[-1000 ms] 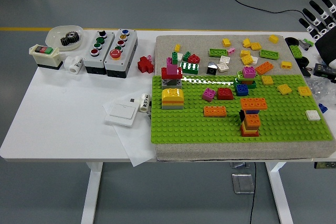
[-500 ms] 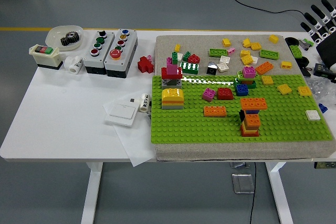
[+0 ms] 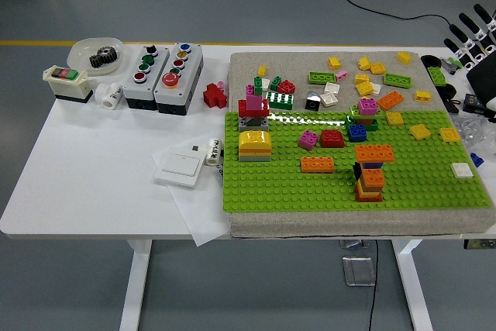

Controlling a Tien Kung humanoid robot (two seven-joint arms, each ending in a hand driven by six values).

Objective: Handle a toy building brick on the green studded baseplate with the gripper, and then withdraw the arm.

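A: Right hand (image 3: 474, 30) is pulling back. Over the last second it's been sinking slightly along the right edge; now only the fingers are showing at the edge, above the black forearm.

B: Carrying anything?

A: No. Fingers are spread and relaxed, nothing in them. Left arm isn't showing at all.

B: So we're sitting in the withdraw phase?

A: I'm reading it that way. Nothing on the green baseplate (image 3: 418, 191) is shifting across the three frames, so whatever brick work there was looks finished. Only the retreat is still running.

B: Which brick is the task's?

A: Can't tell for certain. My guess is the orange brick (image 3: 374, 153) capping the stacked tower (image 3: 369, 180) right of centre on the baseplate, since that's nearest where the arm is leaving from. Calling that a guess only.

B: Orientation?

A: It's lying flat, studs up, long axis running left-right, roughly parallel to the table's near edge. It's overhanging the narrower bricks under it. A second orange brick (image 3: 317, 164) is sitting just left of the tower, same axis.

B: Anything else moving?

A: No. Loose bricks on the grey mat (image 3: 248, 63) behind the baseplate are staying put, and the button boxes (image 3: 163, 67) on the left are untouched.
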